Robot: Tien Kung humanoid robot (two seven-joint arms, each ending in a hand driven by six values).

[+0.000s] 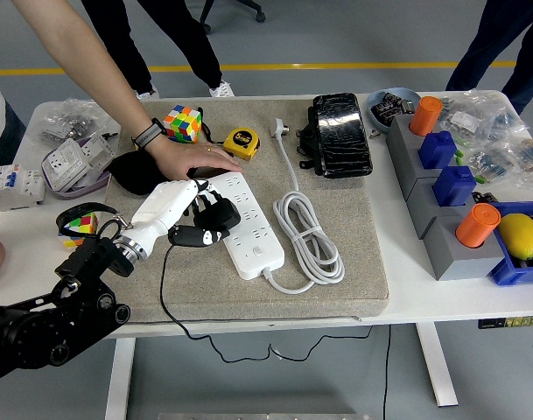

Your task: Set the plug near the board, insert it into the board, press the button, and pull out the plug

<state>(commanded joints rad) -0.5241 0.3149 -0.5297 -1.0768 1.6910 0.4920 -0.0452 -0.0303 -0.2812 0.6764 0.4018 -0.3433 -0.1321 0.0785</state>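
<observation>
Left hand (183, 213) wrapped round one black plug (215, 215) on one white power strip (246, 225), one person's hand (189, 160) pinning the strip's far end, two Rubik's cubes (184, 122) nearby.

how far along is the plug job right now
Done: the black plug has been brought to the white power strip. In hand: the left hand grips the plug at the strip's left side, while a person's hand steadies the strip's far end. Whether the plug is fully seated cannot be told. Left: pressing the button and pulling the plug out.
</observation>
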